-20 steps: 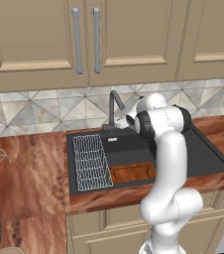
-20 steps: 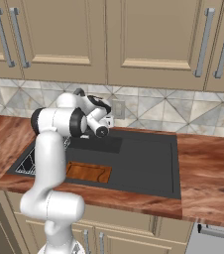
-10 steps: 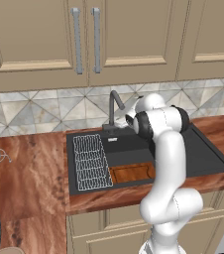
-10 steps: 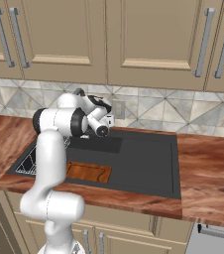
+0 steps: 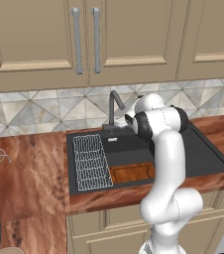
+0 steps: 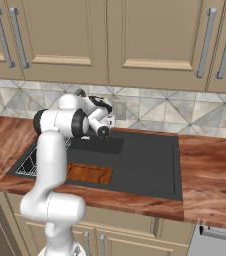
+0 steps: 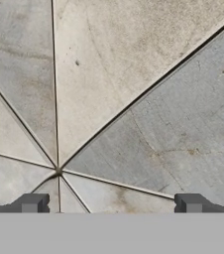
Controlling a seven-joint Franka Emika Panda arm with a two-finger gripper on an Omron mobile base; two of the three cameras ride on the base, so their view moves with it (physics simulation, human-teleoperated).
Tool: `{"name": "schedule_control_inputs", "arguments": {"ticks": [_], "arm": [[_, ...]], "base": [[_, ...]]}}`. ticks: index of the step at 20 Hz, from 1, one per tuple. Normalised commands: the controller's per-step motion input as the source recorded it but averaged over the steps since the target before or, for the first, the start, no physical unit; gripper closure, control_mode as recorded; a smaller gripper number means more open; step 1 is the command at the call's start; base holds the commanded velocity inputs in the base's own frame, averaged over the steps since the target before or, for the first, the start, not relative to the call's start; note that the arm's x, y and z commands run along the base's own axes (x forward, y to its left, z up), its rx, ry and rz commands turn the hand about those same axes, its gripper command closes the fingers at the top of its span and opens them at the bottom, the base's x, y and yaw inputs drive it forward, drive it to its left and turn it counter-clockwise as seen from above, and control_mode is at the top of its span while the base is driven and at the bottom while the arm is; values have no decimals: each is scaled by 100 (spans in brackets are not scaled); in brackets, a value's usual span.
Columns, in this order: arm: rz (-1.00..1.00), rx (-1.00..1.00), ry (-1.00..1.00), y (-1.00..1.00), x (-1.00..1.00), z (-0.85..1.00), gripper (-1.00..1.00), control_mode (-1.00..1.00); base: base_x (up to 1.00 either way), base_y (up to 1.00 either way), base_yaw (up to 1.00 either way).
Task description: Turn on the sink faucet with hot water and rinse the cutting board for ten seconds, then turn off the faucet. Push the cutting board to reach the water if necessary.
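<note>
Grey backsplash tile (image 7: 134,99) fronts the spread, empty fingers (image 7: 29,203); base views show the cutting board (image 5: 132,173).

Both base views look forward and down from behind the arm, at its seven and five o'clock, sharing the sink (image 5: 210,163) (image 6: 150,187). The hand view faces the tiled backsplash (image 7: 114,99) very close.

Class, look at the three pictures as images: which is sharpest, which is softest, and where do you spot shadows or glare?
Left base view: crisp, even light, no glare; the arm hides part of the cutting board. Right base view: equally sharp; a soft shadow patch lies on the sink's back wall behind the board. Hand view: very close, so the backsplash tiles look soft and mottled; the fingertips stand apart.
</note>
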Motion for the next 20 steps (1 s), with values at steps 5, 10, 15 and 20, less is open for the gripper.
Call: {"name": "schedule_control_inputs", "arguments": {"ticks": [5, 10, 15, 20], "arm": [[0, 0, 0, 0, 0, 0, -100, -100], [0, 0, 0, 0, 0, 0, -100, -100], [0, 0, 0, -4, 0, 0, -100, -100], [0, 0, 0, -24, 0, 0, -100, -100]], "base": [[0, 0, 0], [0, 0, 0], [0, 0, 0], [0, 0, 0]]}}
